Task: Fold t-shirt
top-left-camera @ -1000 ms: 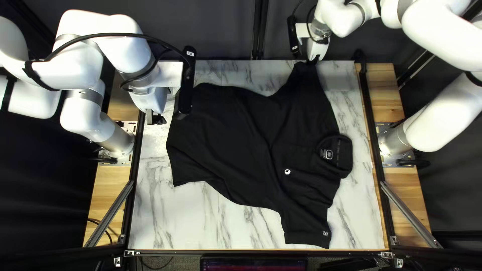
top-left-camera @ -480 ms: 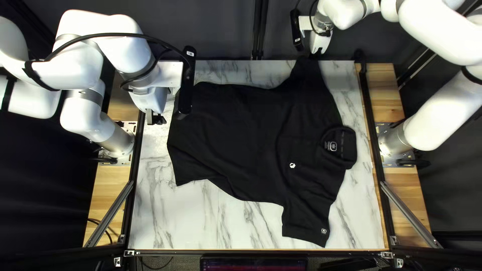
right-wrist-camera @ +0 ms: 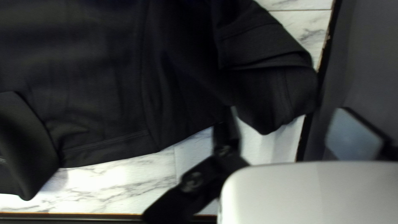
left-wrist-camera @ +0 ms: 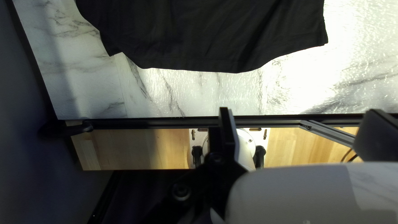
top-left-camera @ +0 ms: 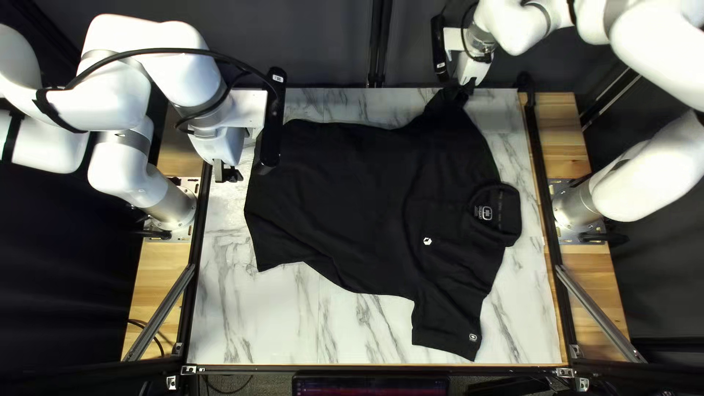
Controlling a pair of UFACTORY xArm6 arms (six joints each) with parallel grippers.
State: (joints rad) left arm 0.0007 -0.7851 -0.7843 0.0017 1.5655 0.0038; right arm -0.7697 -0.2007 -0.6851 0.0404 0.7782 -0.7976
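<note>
Marbled tabletop [top-left-camera: 257, 323] bears t-shirt [top-left-camera: 352, 213] just ahead of right end effector [top-left-camera: 460, 88]

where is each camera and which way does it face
Top left view: above the table's near edge, slanting down; left arm and right arm show.
Left wrist view: on that wrist, along my left gripper to the shirt hem and left arm base.
Right wrist view: likewise, along my right gripper over collar and sleeve.
Top left and right wrist views share the collar.
</note>
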